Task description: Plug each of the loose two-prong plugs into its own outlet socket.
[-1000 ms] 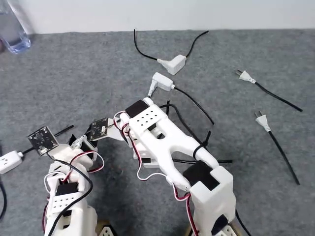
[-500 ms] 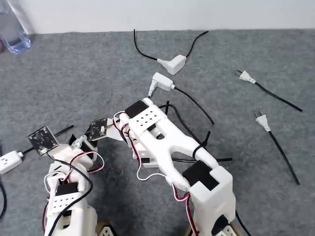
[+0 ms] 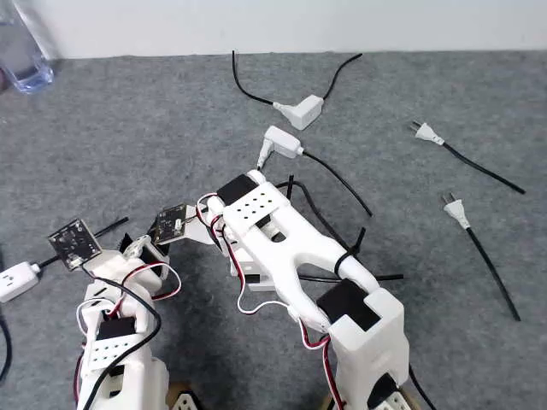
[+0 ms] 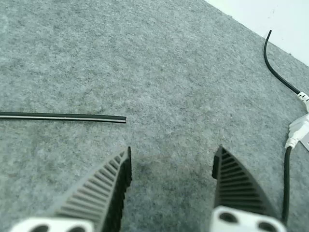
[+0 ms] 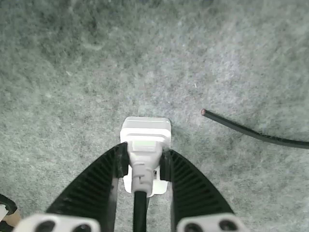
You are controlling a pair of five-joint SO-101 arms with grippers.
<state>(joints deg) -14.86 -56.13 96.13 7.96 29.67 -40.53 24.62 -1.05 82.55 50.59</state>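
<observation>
Lower centre of the right wrist frame, the right pincer (image 5: 144,157) pinched a plug (image 5: 143,147), its long axis pointing up-frame into the outlet socket (image 5: 145,126) it touched; the left pincer (image 4: 171,164) hung spread.

No text, label, brand, number or sign can be read in any of the views. Two small dark circuit boards (image 3: 72,240) are seen on the arms from above; any print on them is too small to be made out.
</observation>
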